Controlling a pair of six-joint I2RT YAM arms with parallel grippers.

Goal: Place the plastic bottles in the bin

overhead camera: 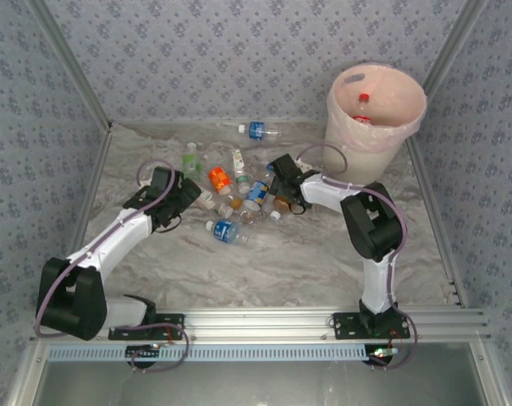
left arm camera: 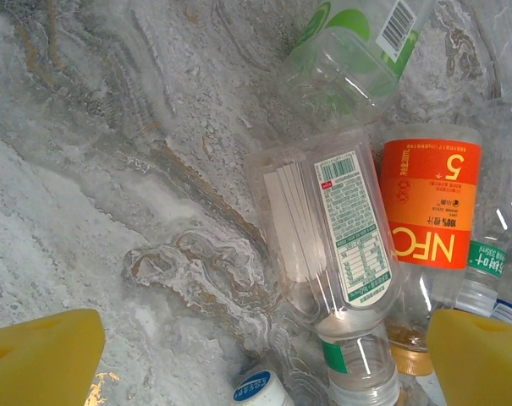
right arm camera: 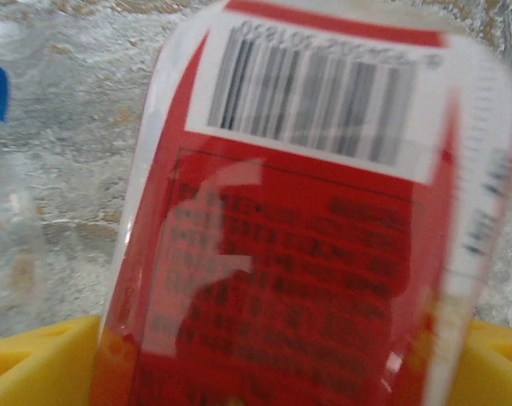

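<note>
Right against the right wrist camera is a red-labelled bottle (right arm camera: pixel 298 237), barcode uppermost, lying between the yellow fingers (right arm camera: pixel 35 355) of your right gripper (right arm camera: pixel 272 359). The fingers flank it on both sides, but the picture is blurred. I cannot tell whether they are pressing the plastic or only straddling it.

That is your first risk. The wall looks thin, smooth and rounded, so a weak pinch could let the bottle squirt out. A hard pinch could buckle it (empty ones likely crush easily).

From above, the right gripper (overhead camera: pixel 281 169) sits at the right edge of the pile of bottles (overhead camera: pixel 239 199) in the middle of the marbled table (overhead camera: pixel 323 262). Neighbours lie touching there, so a lift could drag or roll one away.

The bin (overhead camera: pixel 344 127) stands at the far right corner, well apart from the pile. It is tall, so a low carry could knock its rim or snag the pale-pink liner. One red-capped bottle (overhead camera: pixel 363 108) shows inside it. A blue-labelled bottle (overhead camera: pixel 257 130) lies alone by the far wall.

Your left gripper (overhead camera: pixel 188 190) is spread wide and holds nothing, at the pile's left side. An orange NFC bottle (left arm camera: pixel 429 203) and a clear white-and-green-labelled bottle (left arm camera: pixel 332 237) lie just ahead of it. If both arms work this pile together, they could nudge each other's targets.
</note>
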